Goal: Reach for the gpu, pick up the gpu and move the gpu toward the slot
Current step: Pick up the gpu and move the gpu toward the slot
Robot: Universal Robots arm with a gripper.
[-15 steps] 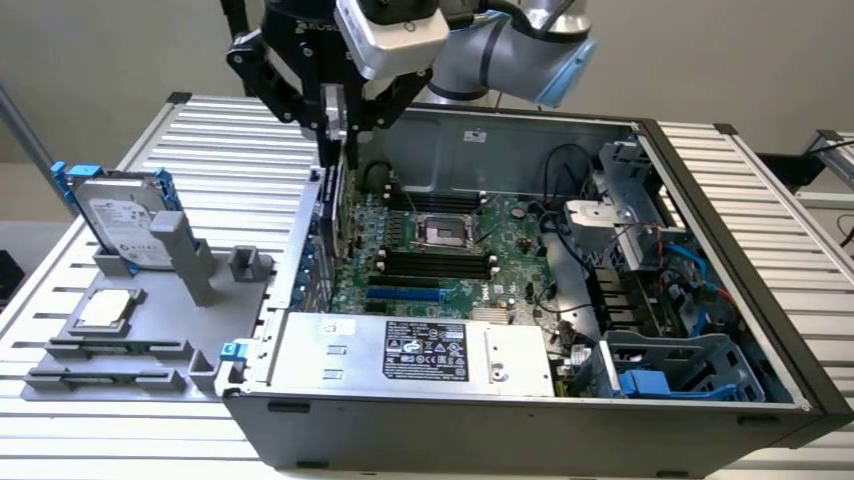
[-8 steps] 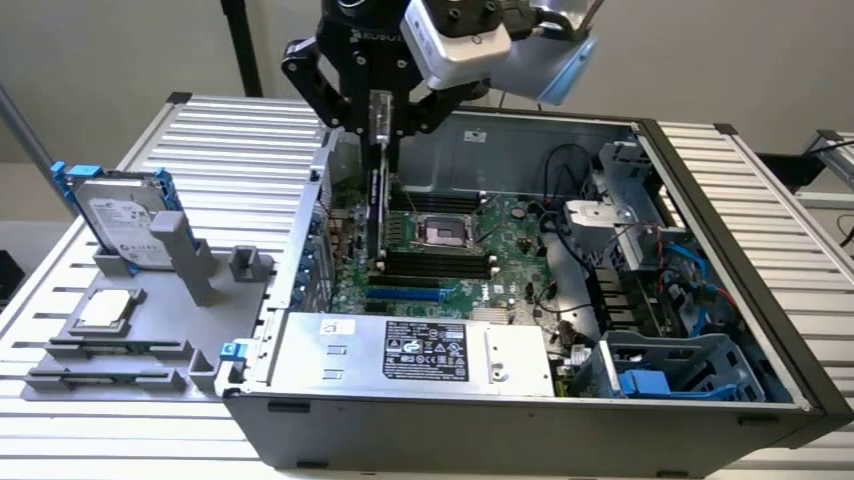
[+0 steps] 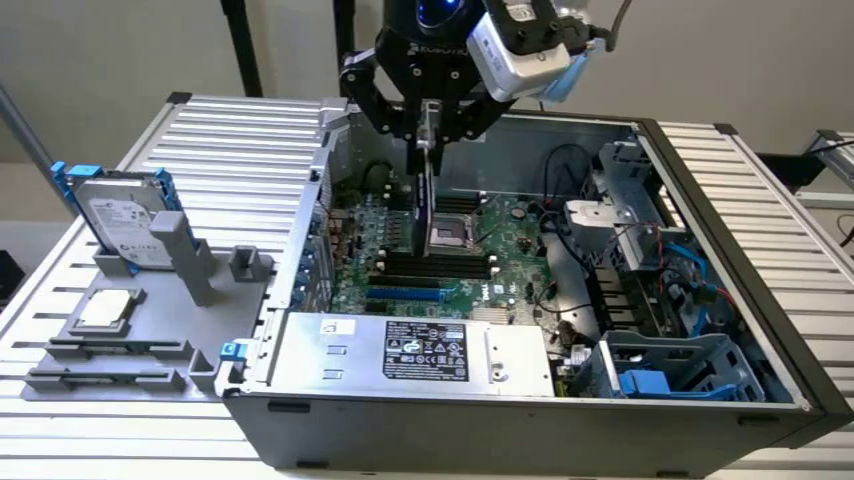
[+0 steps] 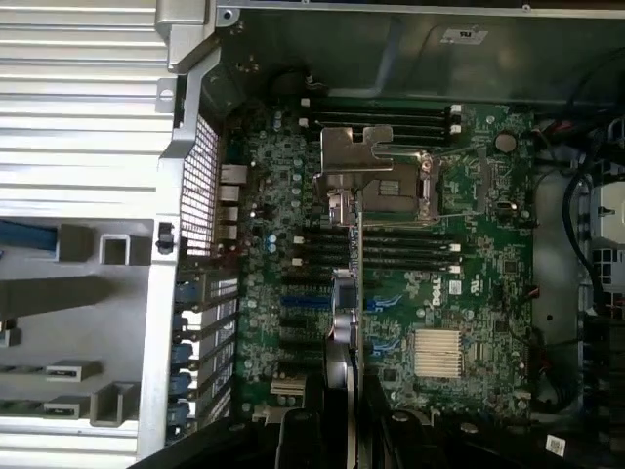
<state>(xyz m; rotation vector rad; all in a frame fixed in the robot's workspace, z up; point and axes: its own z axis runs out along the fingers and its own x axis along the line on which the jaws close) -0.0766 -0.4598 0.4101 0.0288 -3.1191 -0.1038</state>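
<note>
on the exterior view's left we note the grey fixture tray (image 3: pixel 80 345), with the hard drive (image 3: pixel 123 222) propped upright in its blue frame and the small cpu chip (image 3: pixel 107 310) lying flat, both kept apart from the work. moving right, the open computer case (image 3: pixel 534 425) lies on its side so the motherboard (image 3: pixel 501 265) faces up. above it the gripper (image 3: pixel 427 120), partly closed, pinches the gpu (image 3: pixel 424 195) by its top edge. we judge the card hangs edge-down so it can meet a slot.
</note>
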